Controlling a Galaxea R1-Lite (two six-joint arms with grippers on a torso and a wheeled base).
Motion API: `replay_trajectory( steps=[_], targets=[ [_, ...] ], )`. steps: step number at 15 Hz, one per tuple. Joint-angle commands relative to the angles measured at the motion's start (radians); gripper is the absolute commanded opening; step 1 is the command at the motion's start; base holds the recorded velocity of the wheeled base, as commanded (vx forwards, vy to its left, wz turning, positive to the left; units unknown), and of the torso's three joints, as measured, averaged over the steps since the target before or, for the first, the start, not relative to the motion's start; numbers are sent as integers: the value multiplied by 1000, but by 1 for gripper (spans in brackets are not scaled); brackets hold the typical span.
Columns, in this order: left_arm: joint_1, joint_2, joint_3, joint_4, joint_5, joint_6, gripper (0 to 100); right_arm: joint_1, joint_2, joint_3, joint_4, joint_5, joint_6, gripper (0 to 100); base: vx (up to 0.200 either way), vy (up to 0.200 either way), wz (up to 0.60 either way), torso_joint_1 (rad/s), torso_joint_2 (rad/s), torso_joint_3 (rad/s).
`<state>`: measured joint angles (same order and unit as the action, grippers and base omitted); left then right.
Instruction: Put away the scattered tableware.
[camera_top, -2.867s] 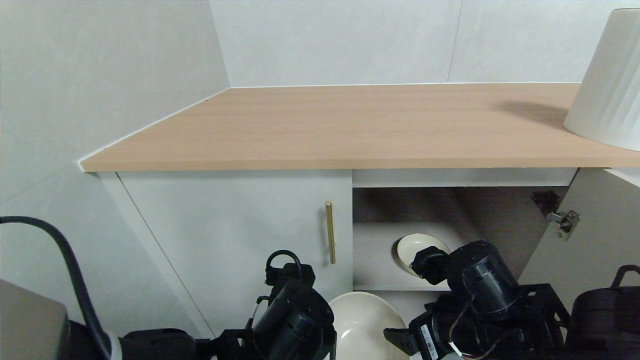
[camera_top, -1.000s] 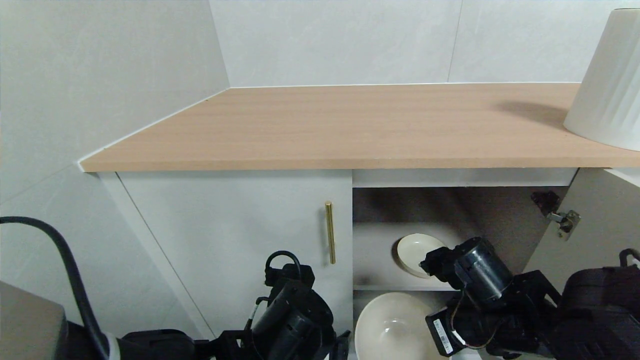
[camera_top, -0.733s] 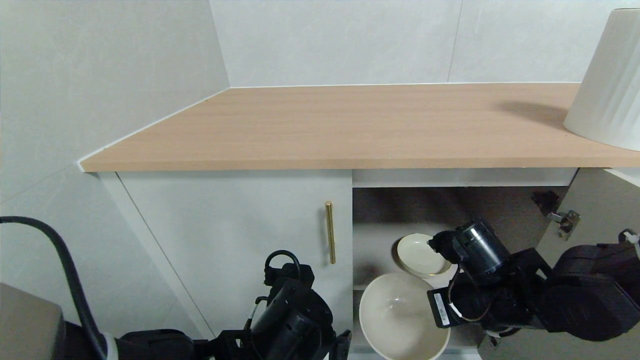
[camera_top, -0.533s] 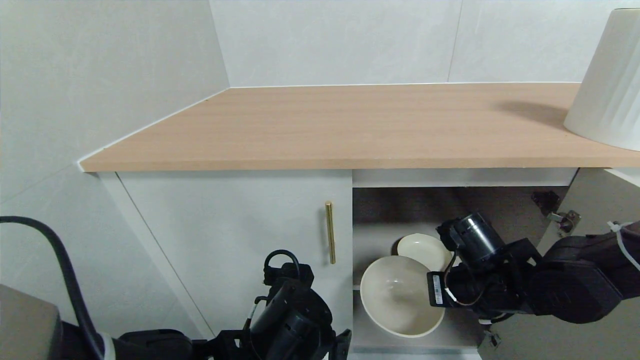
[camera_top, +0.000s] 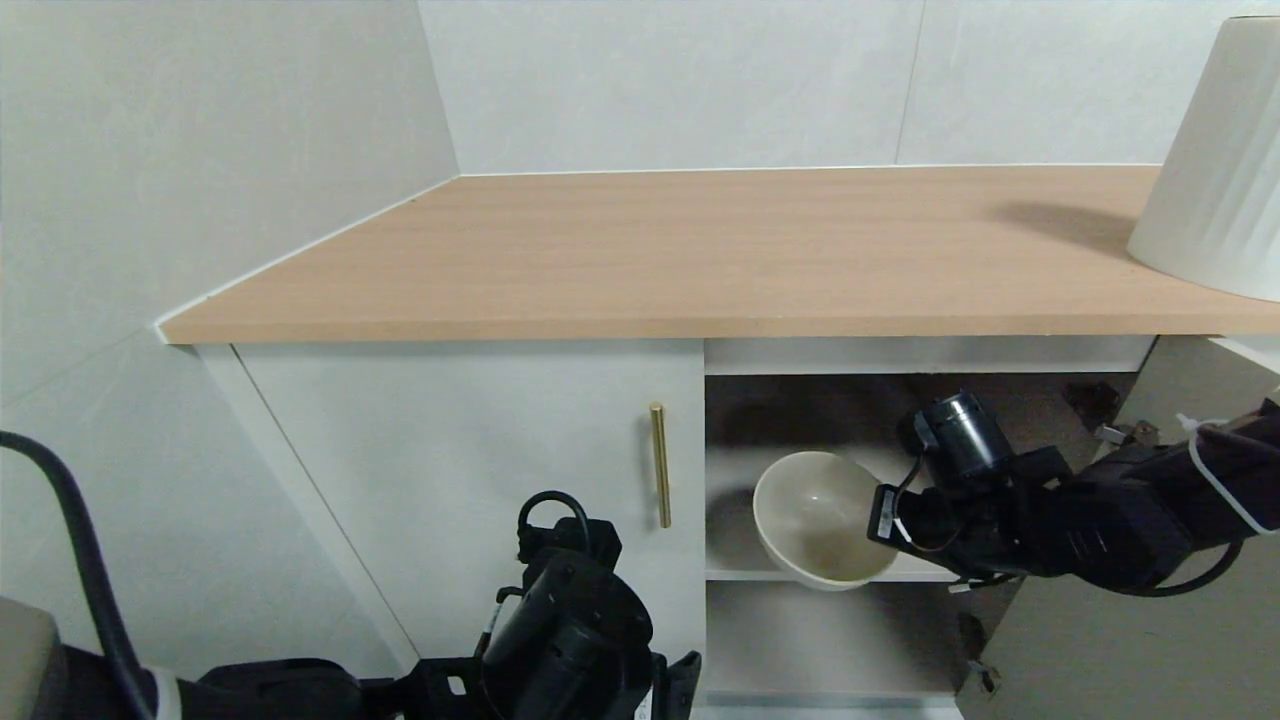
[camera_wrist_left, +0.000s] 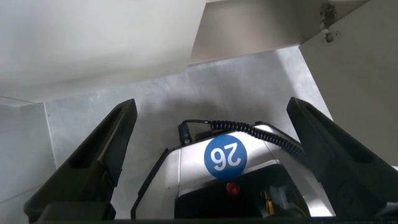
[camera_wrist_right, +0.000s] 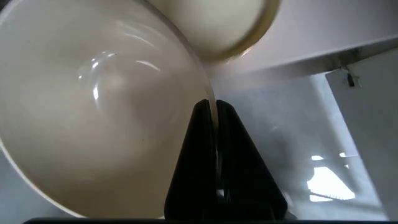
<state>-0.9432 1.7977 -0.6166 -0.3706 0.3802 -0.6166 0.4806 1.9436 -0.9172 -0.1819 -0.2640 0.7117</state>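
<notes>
A large cream bowl (camera_top: 815, 520) hangs tilted at the mouth of the open cabinet, just over the front edge of its upper shelf (camera_top: 735, 573). My right gripper (camera_top: 886, 527) is shut on the bowl's right rim. In the right wrist view the two black fingers (camera_wrist_right: 208, 162) pinch the rim of the bowl (camera_wrist_right: 93, 106), and a small cream plate (camera_wrist_right: 217, 22) lies on the shelf beyond it. My left gripper (camera_wrist_left: 211, 106) is held low in front of the closed left door, open and with nothing in it.
The left cabinet door (camera_top: 450, 480) is closed and has a gold bar handle (camera_top: 659, 463). The right door (camera_top: 1130, 640) stands swung open beside my right arm. A white lampshade (camera_top: 1210, 160) sits on the wooden countertop (camera_top: 700, 250). A lower shelf (camera_top: 800, 640) lies below the bowl.
My right arm has carried the bowl forward from in front of the cabinet to the upper shelf, where it now hides the small plate. The left arm has barely moved.
</notes>
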Motion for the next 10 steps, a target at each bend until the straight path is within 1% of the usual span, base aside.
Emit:
replay_trajectory(
  steps=[1,4,8,10],
  targets=[
    [0,-4,0,-1,0,0,100,-25,61,-34,-2,-15,31,0,0,0,0,0,0,0],
    [0,-1,0,1,0,0,100,-51,104,-81,-13,-58,80,0,0,0,0,0,0,0],
    [1,5,0,1,2,0,100,-88,163,-126,-21,-73,107,0,0,0,0,0,0,0],
    [1,5,0,1,2,0,100,-108,213,-166,-19,-136,114,0,0,0,0,0,0,0]
  ],
)
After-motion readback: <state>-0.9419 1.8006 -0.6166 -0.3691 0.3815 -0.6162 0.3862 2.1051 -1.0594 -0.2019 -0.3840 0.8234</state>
